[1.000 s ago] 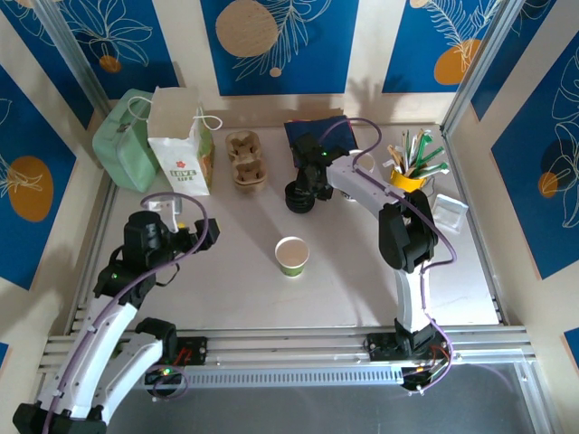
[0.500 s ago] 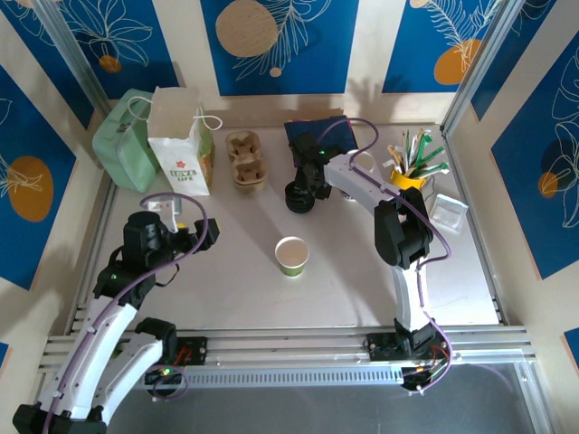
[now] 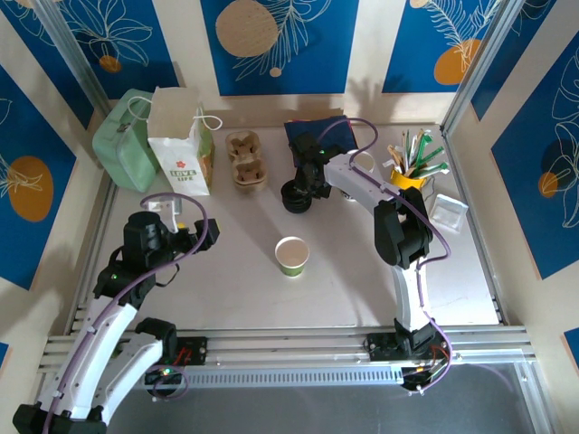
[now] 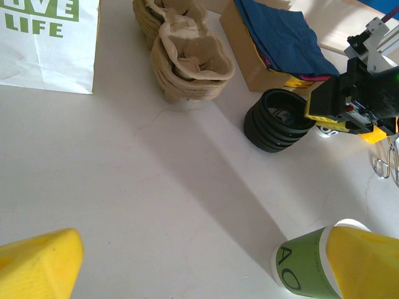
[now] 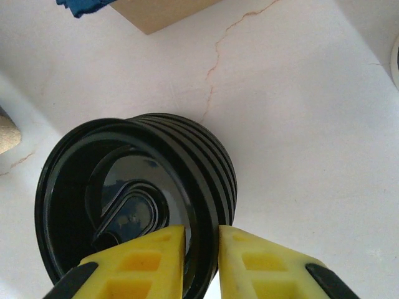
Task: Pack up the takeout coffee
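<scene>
Nearest the arm bases, the left tool [image 4: 206, 249] is released, its yellow fingers spread wide and grasping nothing, pointed low across the pale, smooth worktop [image 3: 226, 289]. The takeout coffee [image 3: 291, 256] stands upright, alone in the middle of the worktop. It is a small paper cup with a green band below a white rolled rim, and it has no lid on it now. Whether it holds liquid cannot be told from here. It is probably light and thin-walled, so it would dent under a hard squeeze and tip at a nudge. The safest hold looks to be across the body just under the rolled rim, where the paper is stiffest, with the cup kept level. Beyond it, well apart, sits the stack of black lids [image 3: 295, 195], made of glossy, ribbed, nested plastic that is likely slick and springy. The right tool [image 5: 201, 249] is closing there, its two yellow fingers astride the raised rim of the top lid [image 5: 124, 205], one inside and one outside. Farther back stand moulded pulp cup carriers [image 3: 244, 159], rough and fibrous, and a crisp white paper bag [image 3: 181, 149] beside a soft green bag [image 3: 122, 145]. A cardboard box of blue napkins [image 3: 317, 134] is just behind the lids, and a yellow holder [image 3: 407, 178] of stirrers is at the far right.
</scene>
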{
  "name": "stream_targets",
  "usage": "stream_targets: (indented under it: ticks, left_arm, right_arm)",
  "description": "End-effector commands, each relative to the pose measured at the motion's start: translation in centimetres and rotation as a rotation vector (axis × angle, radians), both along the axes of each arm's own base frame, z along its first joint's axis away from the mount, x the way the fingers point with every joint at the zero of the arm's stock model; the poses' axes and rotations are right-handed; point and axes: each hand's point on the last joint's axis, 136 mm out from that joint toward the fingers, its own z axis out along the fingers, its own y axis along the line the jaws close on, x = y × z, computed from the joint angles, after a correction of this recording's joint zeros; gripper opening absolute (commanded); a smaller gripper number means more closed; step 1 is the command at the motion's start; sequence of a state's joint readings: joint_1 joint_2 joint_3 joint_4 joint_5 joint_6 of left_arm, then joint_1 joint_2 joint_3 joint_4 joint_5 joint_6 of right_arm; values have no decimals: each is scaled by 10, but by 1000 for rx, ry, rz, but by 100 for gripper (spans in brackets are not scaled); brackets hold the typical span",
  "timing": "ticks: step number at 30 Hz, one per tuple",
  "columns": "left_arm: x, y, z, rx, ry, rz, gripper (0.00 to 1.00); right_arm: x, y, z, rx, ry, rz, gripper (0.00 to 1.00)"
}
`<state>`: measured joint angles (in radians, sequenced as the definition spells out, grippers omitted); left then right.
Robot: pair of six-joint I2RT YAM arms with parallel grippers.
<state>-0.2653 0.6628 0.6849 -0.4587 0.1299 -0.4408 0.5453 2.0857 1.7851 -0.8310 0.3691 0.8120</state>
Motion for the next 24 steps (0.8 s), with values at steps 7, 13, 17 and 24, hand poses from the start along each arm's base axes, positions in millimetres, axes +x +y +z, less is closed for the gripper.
stream_targets:
  ticks: [7,13,17,24]
  left_arm:
    - [-5,0,0,5,4,-4,99]
    - [-6,1,2,4,-1,-3,99]
    - [-6,0,4,1,-3,-8,99]
    - [-7,-5,15,-13,-6,-33,99]
  right_arm:
    - [0,0,2,19,13,8,15]
    - [-2,3,8,41,-4,27,13]
    - [-4,6,21,55,-30,62,12]
    - [-13,6,54,69,-87,96,12]
